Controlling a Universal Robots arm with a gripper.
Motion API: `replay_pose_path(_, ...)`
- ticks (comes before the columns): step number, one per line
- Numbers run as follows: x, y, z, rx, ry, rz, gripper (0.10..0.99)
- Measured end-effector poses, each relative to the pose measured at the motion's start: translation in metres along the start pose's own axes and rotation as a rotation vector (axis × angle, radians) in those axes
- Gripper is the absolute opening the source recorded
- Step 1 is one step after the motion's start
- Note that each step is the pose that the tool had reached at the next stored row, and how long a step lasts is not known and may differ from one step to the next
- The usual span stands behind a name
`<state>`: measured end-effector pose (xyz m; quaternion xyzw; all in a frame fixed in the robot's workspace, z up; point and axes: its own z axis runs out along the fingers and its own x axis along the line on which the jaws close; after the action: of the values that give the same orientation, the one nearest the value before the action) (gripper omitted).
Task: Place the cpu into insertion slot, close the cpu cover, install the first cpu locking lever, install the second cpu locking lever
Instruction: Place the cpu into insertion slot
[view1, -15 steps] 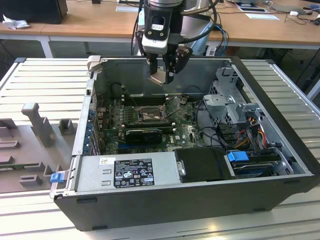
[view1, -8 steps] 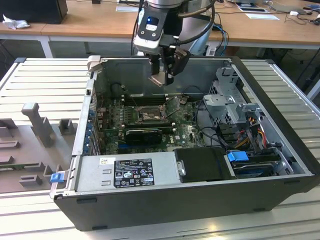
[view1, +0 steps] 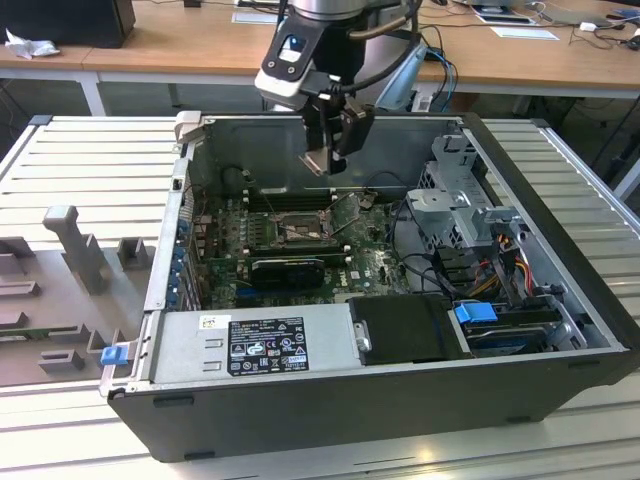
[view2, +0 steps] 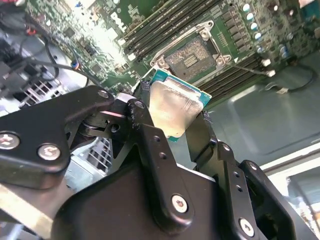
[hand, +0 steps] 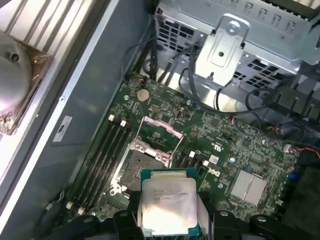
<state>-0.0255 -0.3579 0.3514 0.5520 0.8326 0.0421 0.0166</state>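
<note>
An open computer box (view1: 400, 400) lies on its side on a ribbed metal table (view1: 90, 160). At the front of the box, in the exterior view, sits a grey power box (view1: 250, 340). Behind it is the green board (view1: 370, 262) with a long black card (view1: 288, 268) on it. Just past the card is the square slot (view1: 290, 230), open and bare. Its cover (view1: 346, 208) is tipped up on the side toward the exterior view's right. Higher up, in the air above the board and near the slot, hangs the pincer (view2: 173, 120). Its two black fingers (view2: 150, 145) are closed part way and squeeze the chip (view2: 170, 102) by its edges. The chip's silver top shows in both wrist views. Far behind stands a wooden desk (view1: 180, 45).
</note>
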Motion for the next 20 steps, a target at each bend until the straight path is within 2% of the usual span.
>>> replay_pose_path(3,0.0000,-0.0001,0.0007,-0.001,-0.0047,0.053,0.529)
replay_pose_path(6,0.0000,-0.0002,0.0023,-0.003,-0.0132,0.148,0.529)
replay_pose_path(11,-0.0001,-0.0005,0.0053,-0.005,-0.0234,0.264,0.529)
replay_pose_path(14,-0.0001,-0.0007,0.0080,-0.007,-0.0325,0.366,0.529)
replay_pose_path(17,0.0004,-0.0009,0.0116,-0.007,-0.0363,0.410,0.529)
replay_pose_path(20,0.0015,-0.0008,0.0175,-0.006,-0.0361,0.410,0.529)
